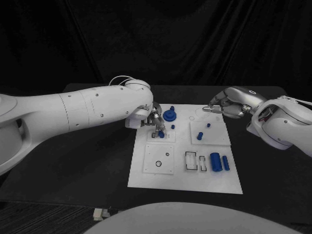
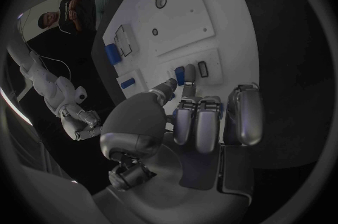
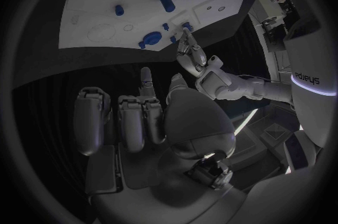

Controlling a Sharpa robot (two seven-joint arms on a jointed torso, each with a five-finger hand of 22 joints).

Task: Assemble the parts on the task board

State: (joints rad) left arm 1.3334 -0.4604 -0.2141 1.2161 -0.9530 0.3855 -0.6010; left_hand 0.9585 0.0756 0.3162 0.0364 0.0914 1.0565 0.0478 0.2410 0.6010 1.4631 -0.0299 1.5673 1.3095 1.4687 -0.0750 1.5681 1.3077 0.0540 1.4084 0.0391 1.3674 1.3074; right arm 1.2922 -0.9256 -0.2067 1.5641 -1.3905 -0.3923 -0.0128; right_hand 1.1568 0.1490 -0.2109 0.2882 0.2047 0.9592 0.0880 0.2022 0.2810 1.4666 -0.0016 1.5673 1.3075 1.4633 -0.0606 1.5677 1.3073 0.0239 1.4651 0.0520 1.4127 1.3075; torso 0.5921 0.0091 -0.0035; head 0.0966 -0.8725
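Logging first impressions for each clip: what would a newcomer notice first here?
The white task board in the middle of the black table, dotted with small blue parts. Next, the left hand reaching down over the board's far left area, fingertips at a small blue part. The right hand hovers at the far right corner, holding nothing.

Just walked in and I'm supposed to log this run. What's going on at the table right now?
The robot is working on the white task board. Its left hand is down at the board's far left, fingertips pinching a small blue part at a raised block there. The right hand hovers off the board's far right corner, holding nothing. A blue cylinder and a thinner blue pin lie loose on the board's near right.
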